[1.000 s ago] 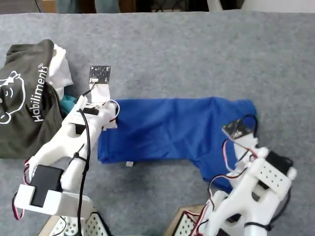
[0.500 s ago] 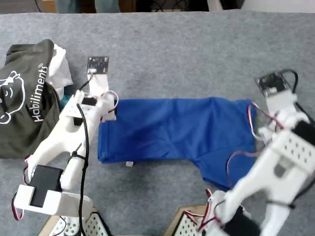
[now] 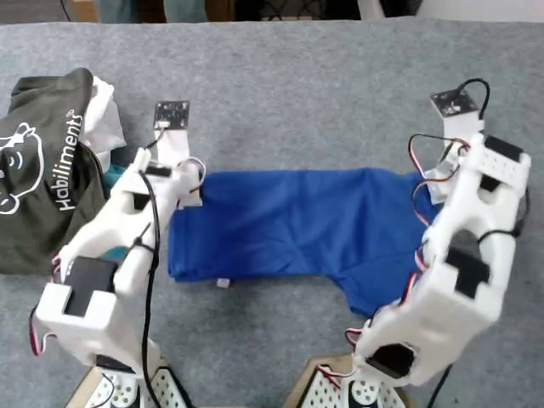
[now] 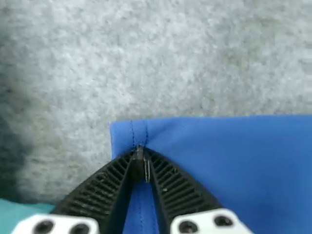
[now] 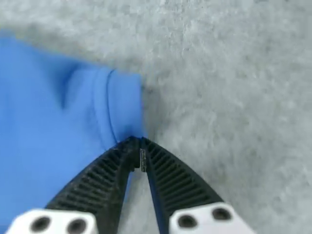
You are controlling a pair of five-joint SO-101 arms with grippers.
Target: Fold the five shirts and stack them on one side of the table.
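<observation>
The blue shirt (image 3: 289,221) lies spread flat in the middle of the grey desk (image 3: 340,93). The left claw (image 4: 141,158) is closed and empty, over its hem near one corner. The right claw (image 5: 140,148) is closed and empty, above the hem at the opposite end. A heap of other shirts (image 3: 42,187) sits beside the left arm.

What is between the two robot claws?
The blue shirt lies spread between them in the high view. The left gripper and right gripper are each shut and empty over one end of it.
</observation>
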